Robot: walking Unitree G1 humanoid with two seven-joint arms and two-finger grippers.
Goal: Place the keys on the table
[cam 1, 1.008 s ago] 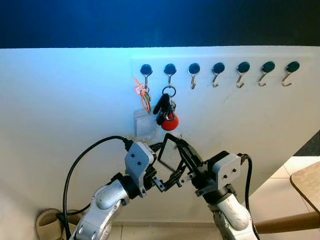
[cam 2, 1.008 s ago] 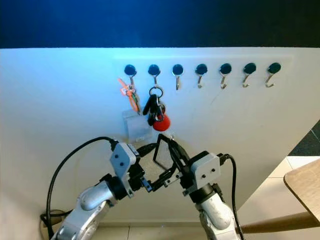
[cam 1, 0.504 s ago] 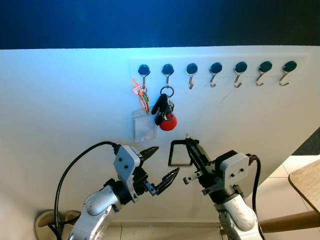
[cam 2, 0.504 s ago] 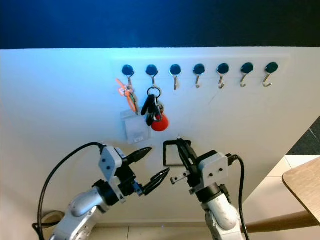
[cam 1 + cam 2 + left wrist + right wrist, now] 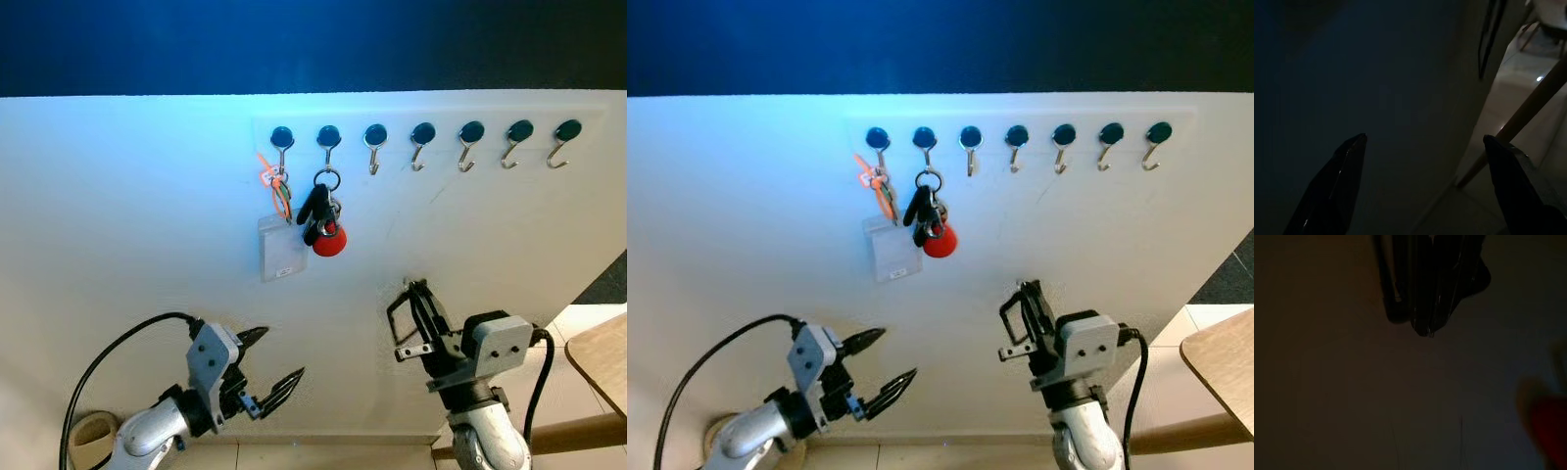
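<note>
A bunch of black keys with a red ball fob (image 5: 324, 223) hangs on the second hook (image 5: 329, 137) of a row on the white wall. Beside it, on the first hook, hangs an orange-tagged key set with a clear card (image 5: 278, 247). My left gripper (image 5: 277, 356) is open and empty, low and well to the left of the keys. My right gripper (image 5: 410, 288) is below and to the right of them, its fingers together and pointing up, holding a thin black loop. The right wrist view is dark, with a red blur of the fob (image 5: 1547, 431) at its edge.
Several bare hooks (image 5: 470, 137) continue to the right along the wall. A wooden table (image 5: 604, 357) with a slanted leg (image 5: 578, 431) juts in at the lower right over pale floor tiles. A tan object (image 5: 90, 432) sits on the floor at the lower left.
Both arms have dropped away from the keys: the left gripper moved down and left, the right one down and right. The keys still hang on their hook.
</note>
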